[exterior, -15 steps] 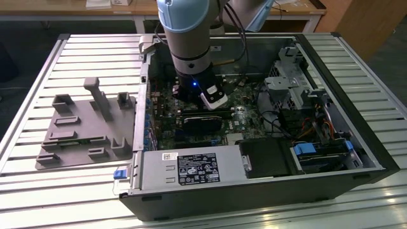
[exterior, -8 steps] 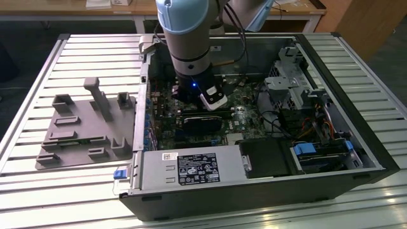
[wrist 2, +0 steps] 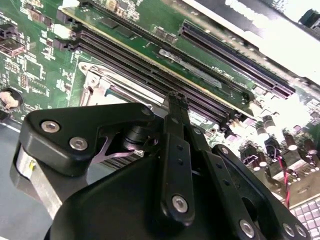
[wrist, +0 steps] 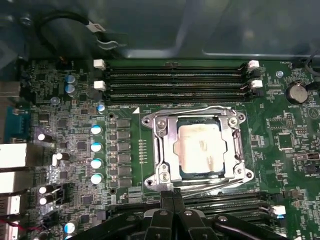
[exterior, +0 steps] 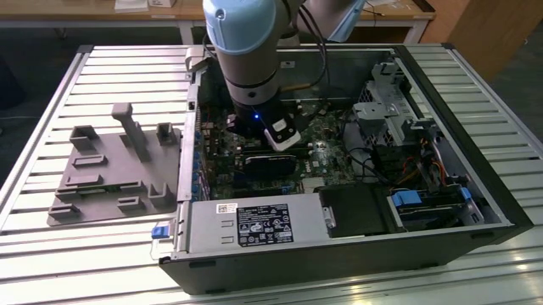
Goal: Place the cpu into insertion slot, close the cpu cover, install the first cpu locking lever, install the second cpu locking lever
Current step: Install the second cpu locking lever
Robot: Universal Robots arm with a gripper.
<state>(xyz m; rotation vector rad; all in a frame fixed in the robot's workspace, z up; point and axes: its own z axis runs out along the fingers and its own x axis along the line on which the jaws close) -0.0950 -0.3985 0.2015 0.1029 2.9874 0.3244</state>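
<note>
In the first wrist view the cpu [wrist: 200,147] lies flat in the insertion slot [wrist: 201,175], its dull silver top showing through the window of the cpu cover [wrist: 166,150]. The cover is down over it. Thin wire levers run along two sides of the socket, one [wrist: 200,109] by the memory slots and one [wrist: 210,186] on the gripper's side. My gripper [wrist: 173,196] is shut, its black fingertips pressed together just beside the socket's edge near that second lever. The second wrist view shows the same gripper [wrist 2: 176,102] with a corner of the cover [wrist 2: 95,82] just beyond it. Nothing shows between the fingers.
Long black memory slots [wrist: 175,80] lie beyond the socket, and another row [wrist: 225,202] sits beside the gripper. The arm [exterior: 246,63] reaches down into the open computer case [exterior: 475,190]. A grey fixture [exterior: 110,171] rests on the slatted table at the exterior view's left.
</note>
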